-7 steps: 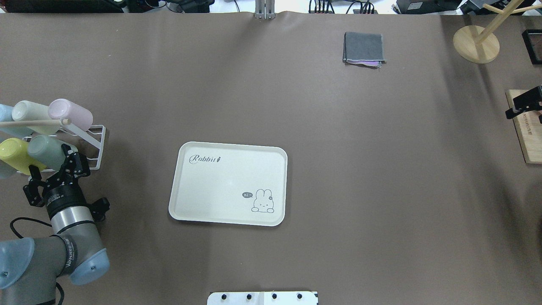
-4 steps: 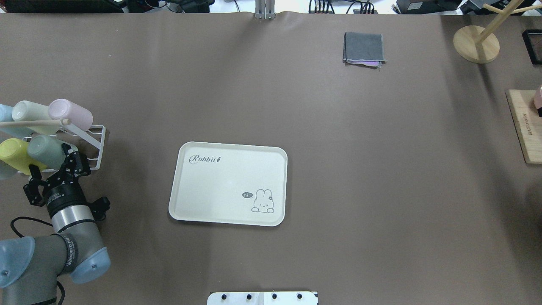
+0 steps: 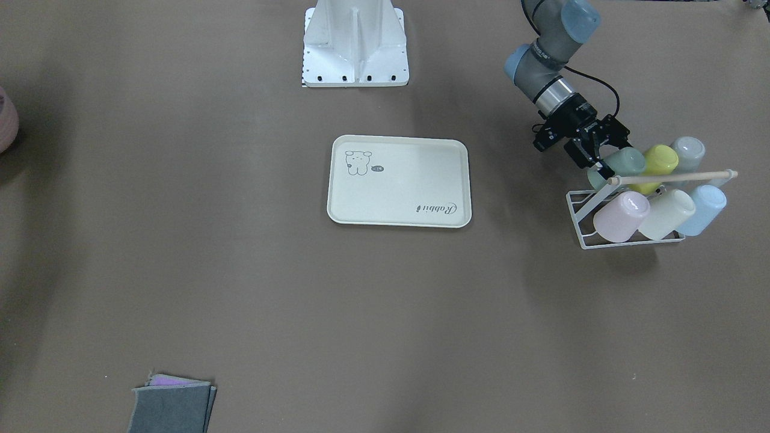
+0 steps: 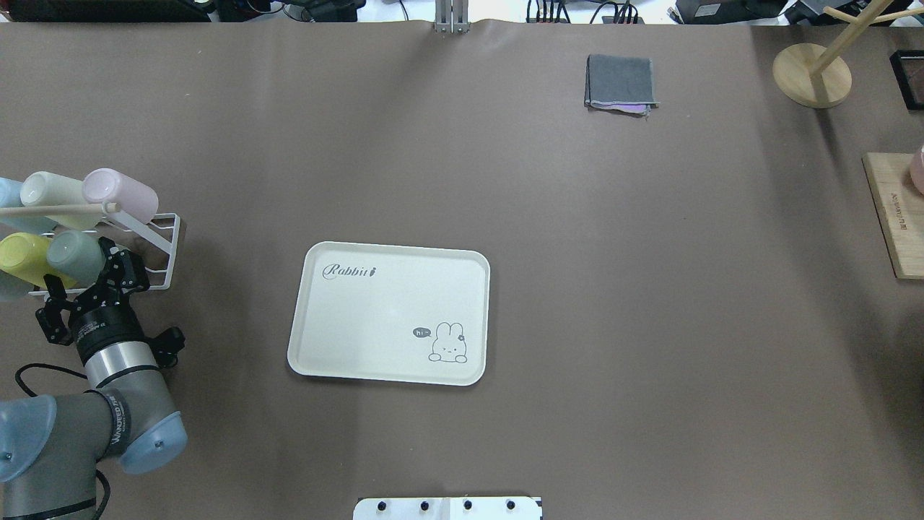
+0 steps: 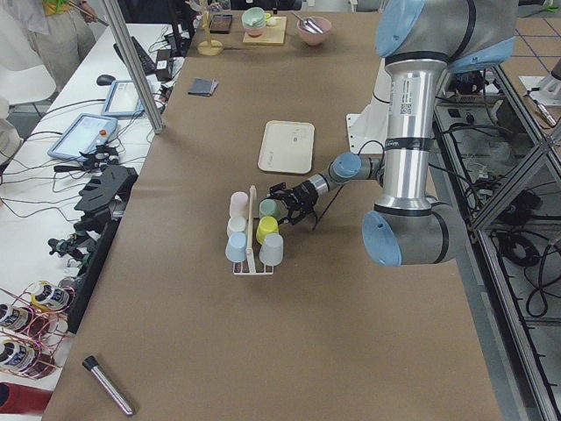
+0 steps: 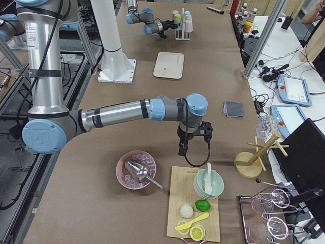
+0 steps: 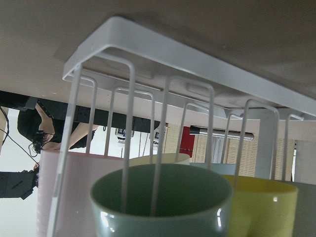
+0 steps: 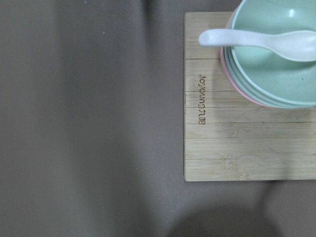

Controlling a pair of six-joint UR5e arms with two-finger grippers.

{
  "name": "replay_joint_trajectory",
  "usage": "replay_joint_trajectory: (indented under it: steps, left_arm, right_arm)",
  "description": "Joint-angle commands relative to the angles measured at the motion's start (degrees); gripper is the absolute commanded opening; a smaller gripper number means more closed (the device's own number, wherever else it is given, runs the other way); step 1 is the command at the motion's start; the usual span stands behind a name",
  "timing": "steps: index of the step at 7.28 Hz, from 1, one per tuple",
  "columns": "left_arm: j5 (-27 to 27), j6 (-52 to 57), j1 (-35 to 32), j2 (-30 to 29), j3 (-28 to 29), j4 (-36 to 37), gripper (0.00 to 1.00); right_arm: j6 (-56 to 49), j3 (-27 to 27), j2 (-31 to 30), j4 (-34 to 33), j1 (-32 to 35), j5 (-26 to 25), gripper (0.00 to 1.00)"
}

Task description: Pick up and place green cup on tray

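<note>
The green cup [image 4: 74, 254] lies tilted on a white wire rack [image 4: 163, 244] at the table's left edge, its mouth toward my left gripper. It also shows in the front view [image 3: 627, 161] and fills the bottom of the left wrist view [image 7: 163, 200]. My left gripper [image 4: 84, 279] is open right at the cup's mouth end, one finger on each side; I cannot tell if they touch it. The cream tray [image 4: 375, 318] lies flat and bare to the right. My right gripper [image 6: 182, 149] hangs over the table far right; it is open.
A yellow-green cup [image 4: 20, 260], a pink cup [image 4: 119, 193] and a cream cup [image 4: 52, 191] share the rack under a wooden rod [image 4: 58, 210]. A folded grey cloth [image 4: 621, 81], a mug-tree base [image 4: 811, 75] and a wooden board [image 4: 894, 224] with stacked bowls [image 8: 276, 64] lie far right.
My left gripper has barely moved, still at the green cup. The right gripper, seen at the right edge a second ago, has left the overhead view.
</note>
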Motion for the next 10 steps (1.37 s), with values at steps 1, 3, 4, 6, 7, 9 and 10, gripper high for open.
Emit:
replay_joint_trajectory:
  steps: [1,3,4,6,7,9,10]
  left_arm:
    - [-0.4,-0.2,0.0,-0.1,0.6,0.0,0.96]
    - [-0.6,-0.2,0.0,-0.5,0.8,-0.1,0.88]
    - [-0.6,-0.2,0.0,-0.9,0.9,-0.1,0.84]
    - [-1.3,0.0,0.0,-0.9,0.6,-0.3,0.78]
    - [-1.3,0.1,0.0,-0.9,0.6,-0.3,0.75]
    - [-1.3,0.2,0.0,-0.9,0.4,-0.3,0.71]
    - [-1.3,0.2,0.0,-1.1,0.4,-0.3,0.71]
  right_arm:
    - [-2.9,0.1,-0.9,-0.9,0.1,0.5,1.00]
    - [-2.9,0.2,-0.5,-2.0,0.0,0.6,1.00]
    - [-2.9,0.2,-0.4,-2.0,0.0,0.7,1.00]
    - [-2.9,0.2,-0.3,-2.0,0.0,0.9,1.00]
    - [-2.9,0.3,-0.3,-2.0,0.0,0.9,1.00]
    - [-2.9,0.6,-0.1,-3.6,0.0,1.6,1.00]
    - [-2.9,0.6,-0.1,-3.7,0.0,1.8,1.00]
